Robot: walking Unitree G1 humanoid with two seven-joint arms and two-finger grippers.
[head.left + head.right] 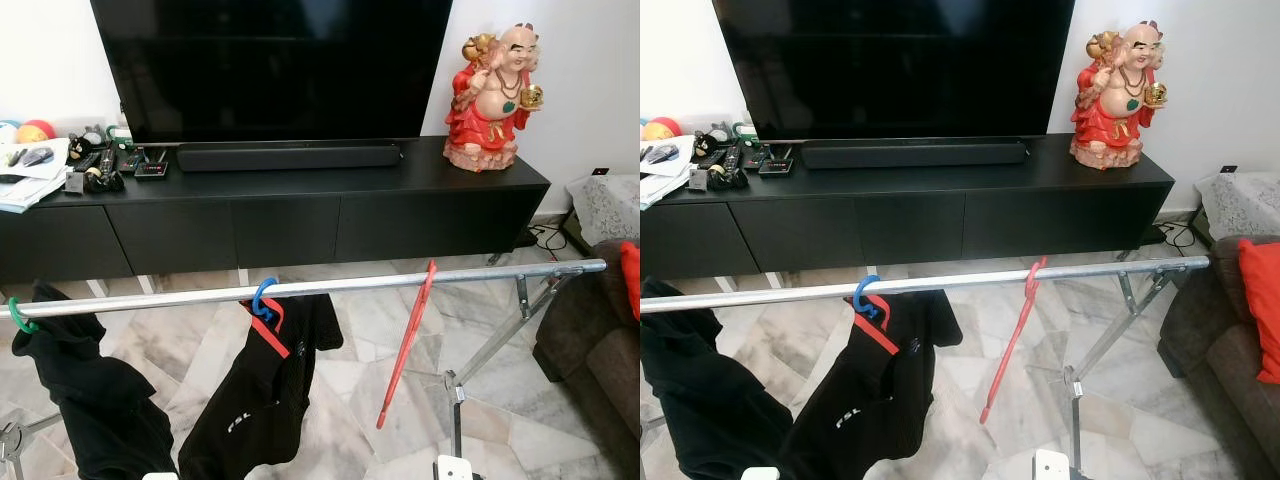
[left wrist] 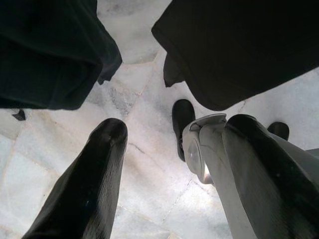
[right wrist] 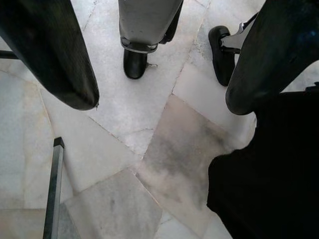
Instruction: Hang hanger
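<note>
Drying rack rail [image 1: 300, 288] crossing the head views, taken as landmark. Red hanger [image 1: 405, 345], empty, hooked over the rail toward its right end, its body slanting down and leftward below the rail. Blue-hooked hanger [image 1: 263, 300] at mid-rail carrying a black garment [image 1: 260, 395]; a green hook [image 1: 17, 315] near the rail's left end carrying a second black garment [image 1: 85, 400]. Rack legs [image 1: 490, 345] brace the rail's right end. Behind the rail: black TV bench [image 1: 290, 205] bearing a television [image 1: 270, 65], a soundbar [image 1: 288, 157], a red figurine [image 1: 495, 95] and small clutter [image 1: 90, 165]. Right of the rail's end: a brown sofa [image 1: 595, 330]. Below the rail: marble floor [image 2: 149, 149]. Left tool [image 2: 169, 144] and right tool [image 3: 162, 94] both point at the floor, fingers spread apart, holding nothing
</note>
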